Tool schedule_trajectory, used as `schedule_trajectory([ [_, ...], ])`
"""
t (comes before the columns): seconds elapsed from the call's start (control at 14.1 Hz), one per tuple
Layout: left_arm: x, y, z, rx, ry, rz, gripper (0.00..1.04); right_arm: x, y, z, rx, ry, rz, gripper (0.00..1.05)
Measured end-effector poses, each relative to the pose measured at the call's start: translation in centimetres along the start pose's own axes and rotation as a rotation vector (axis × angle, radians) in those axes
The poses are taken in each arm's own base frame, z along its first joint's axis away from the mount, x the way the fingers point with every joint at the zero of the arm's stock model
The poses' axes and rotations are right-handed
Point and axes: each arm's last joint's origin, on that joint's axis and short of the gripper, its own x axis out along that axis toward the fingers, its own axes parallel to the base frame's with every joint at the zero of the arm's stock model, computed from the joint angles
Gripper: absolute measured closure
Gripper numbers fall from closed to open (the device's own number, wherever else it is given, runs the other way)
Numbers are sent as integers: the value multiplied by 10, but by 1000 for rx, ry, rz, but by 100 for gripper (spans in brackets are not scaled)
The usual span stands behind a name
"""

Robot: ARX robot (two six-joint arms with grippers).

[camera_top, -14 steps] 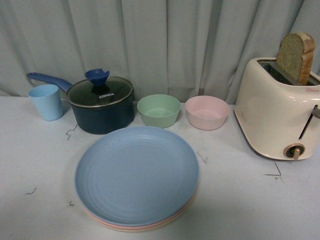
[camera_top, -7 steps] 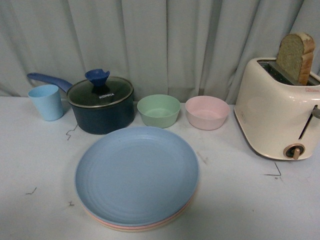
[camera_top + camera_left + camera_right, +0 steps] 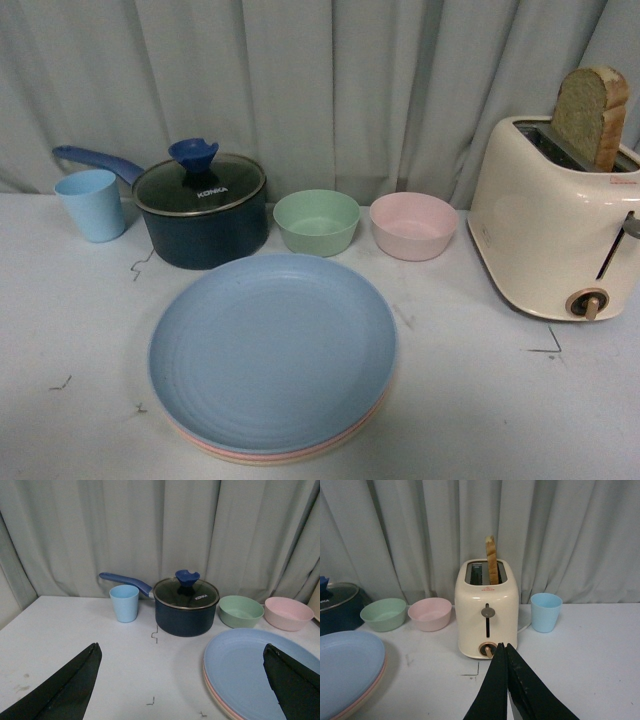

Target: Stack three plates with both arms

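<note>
the left gripper (image 3: 182, 685) is seen only in its own wrist view, where its two black fingers (image 3: 65, 685) are spread wide apart with nothing held between them, over the white table (image 3: 65, 630). the right gripper (image 3: 507, 680) is likewise seen only in its own wrist view; its fingers (image 3: 492, 690) are pressed together and nothing is gripped. neither arm is caught by the front view.

the three plates are stacked at the near middle of the table: the blue plate (image 3: 272, 350) is on top, with the rims of the pink plate (image 3: 215, 448) and the cream plate (image 3: 262, 461) showing beneath it, though the order of those two is hard to be sure of from thin edges alone.

behind the stack, a dark saucepan (image 3: 203, 215) with a glass lid is placed, and "konka" can be read on the lid. a blue cup (image 3: 91, 204) stands beside its handle, and a green bowl (image 3: 317, 221) and a pink bowl (image 3: 413, 225) are set side by side. a cream toaster (image 3: 552, 232) holds a slice of bread (image 3: 592, 113). a second blue cup (image 3: 546, 612), beyond the toaster, is shown only by the right wrist view.

compared with the earlier front pictures, nothing on the table is seen to have moved.
</note>
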Motion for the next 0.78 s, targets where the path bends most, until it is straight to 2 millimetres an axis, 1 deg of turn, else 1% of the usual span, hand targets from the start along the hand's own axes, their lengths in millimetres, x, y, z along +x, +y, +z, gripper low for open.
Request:
schedule_trajectory([
  [0.14,0,0,0,0,0,0,7,0,0,0,0,3,0,103],
  [0.21,0,0,0,0,0,0,7,0,0,0,-1,3,0,97],
  [0.28,0,0,0,0,0,0,7,0,0,0,-1,3,0,85],
  [0.35,0,0,0,0,0,0,7,0,0,0,-1,3,0,59],
  [0.42,0,0,0,0,0,0,7,0,0,0,-1,3,0,41],
  [0.5,0,0,0,0,0,0,7,0,0,0,-1,3,0,27],
  [0.57,0,0,0,0,0,0,7,0,0,0,0,3,0,4],
  [0.64,0,0,0,0,0,0,7,0,0,0,0,3,0,7],
  [0.78,0,0,0,0,0,0,7,0,0,0,-1,3,0,6],
])
